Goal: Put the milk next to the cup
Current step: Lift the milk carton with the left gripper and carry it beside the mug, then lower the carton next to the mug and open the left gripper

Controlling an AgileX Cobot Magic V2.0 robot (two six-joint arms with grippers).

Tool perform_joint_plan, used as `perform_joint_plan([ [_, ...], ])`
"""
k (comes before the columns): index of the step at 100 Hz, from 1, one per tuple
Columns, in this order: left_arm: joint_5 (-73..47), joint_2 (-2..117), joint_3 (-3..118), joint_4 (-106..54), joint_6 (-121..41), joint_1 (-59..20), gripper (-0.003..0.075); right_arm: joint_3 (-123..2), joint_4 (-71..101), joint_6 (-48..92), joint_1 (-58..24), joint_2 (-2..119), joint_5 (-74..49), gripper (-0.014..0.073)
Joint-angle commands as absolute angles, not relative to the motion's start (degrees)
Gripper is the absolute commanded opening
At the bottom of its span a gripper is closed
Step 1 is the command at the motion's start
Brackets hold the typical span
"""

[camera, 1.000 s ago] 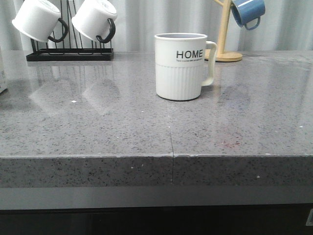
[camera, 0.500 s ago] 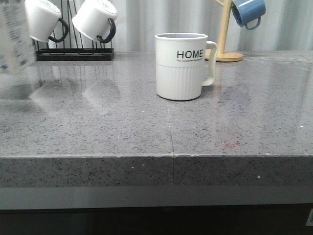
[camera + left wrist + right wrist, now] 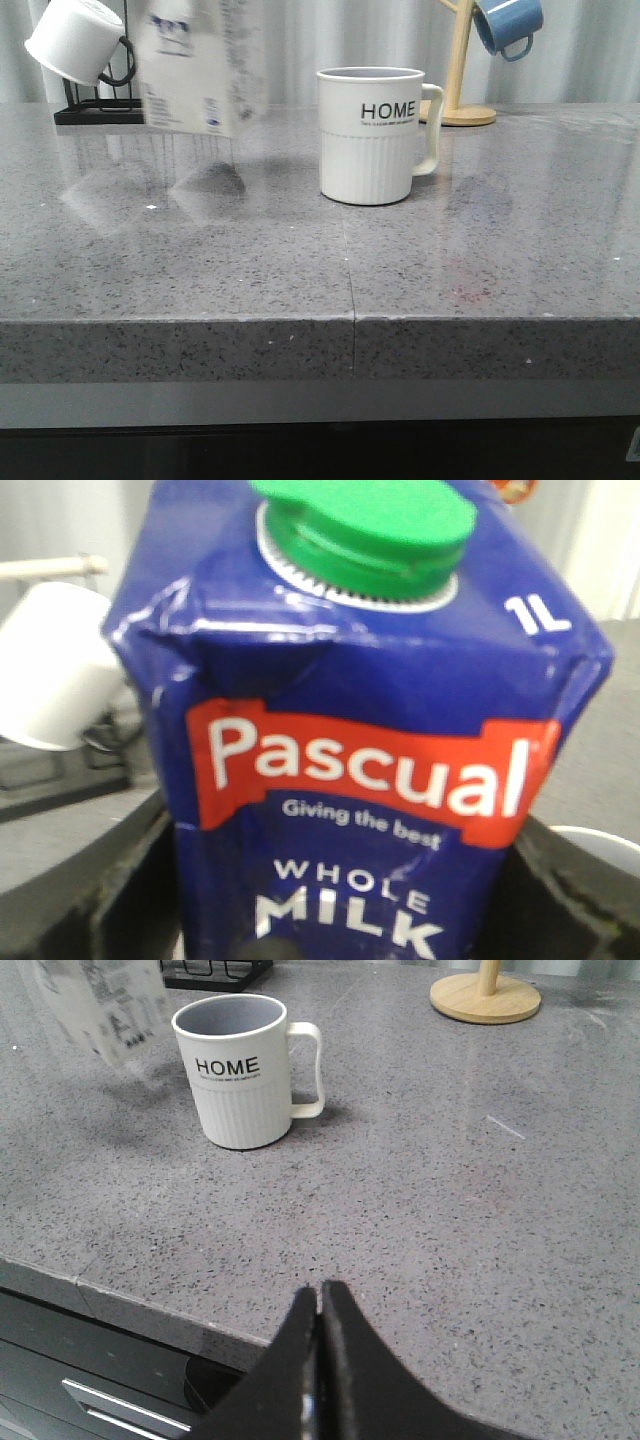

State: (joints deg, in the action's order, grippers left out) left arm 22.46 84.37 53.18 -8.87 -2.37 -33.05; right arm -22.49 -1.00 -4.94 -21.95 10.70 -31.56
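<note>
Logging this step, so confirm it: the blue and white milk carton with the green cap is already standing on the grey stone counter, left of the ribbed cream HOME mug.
Not quite. The blue and white milk carton is left of the ribbed cream HOME mug, but it is not standing on the grey stone counter. The front view shows it tilted in the air above its shadow. The left wrist view shows the carton close up, green cap on.

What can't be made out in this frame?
- Milk: motion-blurred in the front view, its top cut off by the upper edge; print unreadable.
- Left gripper: in the left wrist view the milk fills the frame and hides the fingertips.
- Cup: only a sliver of rim in the left wrist view, behind the milk.
- Right gripper: shut; absent from the front view.
</note>
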Motion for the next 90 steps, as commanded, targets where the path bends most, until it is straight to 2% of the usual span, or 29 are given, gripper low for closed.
perform_joint_plan([
  [1, 27.7, 84.8, 56.4, -10.4, -2.4, -34.9, 0.0228, -24.0, -0.7, -4.5, -21.9, 11.3, -27.5, -0.0038],
  [56, 28.9, 90.6, 57.1, -15.0, -2.4, -37.7, 0.0242, -24.0, -0.7, -4.5, -21.9, 11.3, -27.5, -0.0038],
  [63, 28.8, 90.8, 57.1, -15.0, -2.4, -37.7, 0.0306, -24.0, -0.7, -4.5, -21.9, 11.3, -27.5, -0.0038],
  [80, 28.8, 90.8, 57.1, -15.0, -2.4, -37.7, 0.0611, -24.0, -0.7, -4.5, -21.9, 11.3, -27.5, -0.0038],
  [85, 28.8, 90.8, 57.1, -15.0, -2.4, -37.7, 0.0659, -24.0, -0.7, -4.5, -21.9, 11.3, -27.5, -0.0038],
  [90, 28.6, 90.8, 57.1, -15.0, -2.4, -37.7, 0.0676, -24.0, -0.7, -4.5, -21.9, 11.3, -27.5, -0.0038],
])
